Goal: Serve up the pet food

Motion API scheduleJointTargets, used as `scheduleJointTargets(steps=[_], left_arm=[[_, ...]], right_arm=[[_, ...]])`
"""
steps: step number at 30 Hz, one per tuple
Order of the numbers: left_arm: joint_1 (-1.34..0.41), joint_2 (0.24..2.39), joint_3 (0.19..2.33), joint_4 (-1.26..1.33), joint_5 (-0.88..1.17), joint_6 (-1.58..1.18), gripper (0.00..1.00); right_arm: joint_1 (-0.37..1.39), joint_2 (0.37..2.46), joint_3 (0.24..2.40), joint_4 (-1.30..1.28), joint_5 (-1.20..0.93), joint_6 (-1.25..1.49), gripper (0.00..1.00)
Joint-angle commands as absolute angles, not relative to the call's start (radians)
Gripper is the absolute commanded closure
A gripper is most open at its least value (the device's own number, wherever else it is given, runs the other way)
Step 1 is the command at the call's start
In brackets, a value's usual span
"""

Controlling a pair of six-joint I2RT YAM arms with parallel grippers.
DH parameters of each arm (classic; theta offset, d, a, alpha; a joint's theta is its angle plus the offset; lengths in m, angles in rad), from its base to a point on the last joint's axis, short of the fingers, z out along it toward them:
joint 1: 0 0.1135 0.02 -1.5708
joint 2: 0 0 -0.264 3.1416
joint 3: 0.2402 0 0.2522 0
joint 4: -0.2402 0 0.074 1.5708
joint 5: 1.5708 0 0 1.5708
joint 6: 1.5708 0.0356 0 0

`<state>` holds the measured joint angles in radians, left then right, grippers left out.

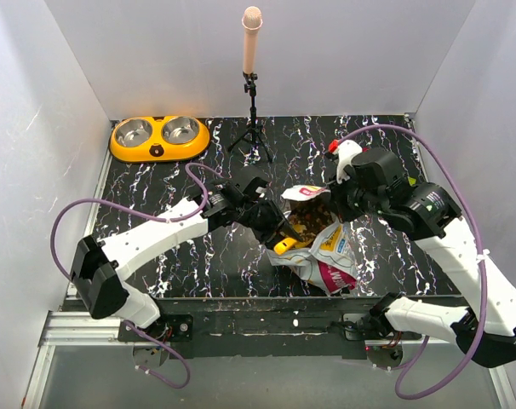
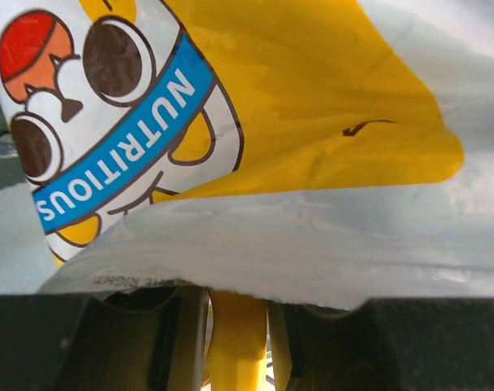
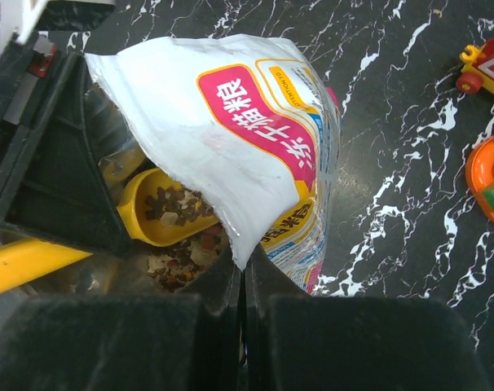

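My left hand reaches into the mouth of the crinkly white bag with colourful print and a magenta band, which lies on the black marble-patterned worktop between my two arms. This hand's fingers are closed on the handle of the yellow plastic scoop, with a flap of the bag hanging just over them. My right hand has its fingers pressed together, pinching the torn upper edge of the bag and holding the mouth up and open. The brown and tan kibble partly fills the scoop's cup inside the bag, and more lies loose under it. The orange double bowl with steel cups sits well apart, in the worktop's far left corner.
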<state>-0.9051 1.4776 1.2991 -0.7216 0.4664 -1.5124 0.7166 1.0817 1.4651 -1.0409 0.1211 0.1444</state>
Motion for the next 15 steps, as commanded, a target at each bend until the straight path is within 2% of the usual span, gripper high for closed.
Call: scheduleJointTargets(steps=[1,5,11,15], left_arm=[[-0.908,1.534,1.312,-0.71,0.555,-1.64,1.0],[-0.907,1.721,1.231,-0.58,0.581,-1.657,1.0],[-0.914,1.998,1.189,-0.213,0.572,-1.6,1.0],[-0.914,1.99,1.114,0.085,0.552,-1.551,1.0]], right_arm=[[0.767,1.08,1.511,-0.902,0.149,0.055,0.99],[0.796,1.081,1.483,-0.867,0.121,0.041,0.99],[0.784,1.062,1.451,-0.838,0.101,0.092,0.99],[0.762,1.035,1.419,-0.842,0.078,0.101,0.99]])
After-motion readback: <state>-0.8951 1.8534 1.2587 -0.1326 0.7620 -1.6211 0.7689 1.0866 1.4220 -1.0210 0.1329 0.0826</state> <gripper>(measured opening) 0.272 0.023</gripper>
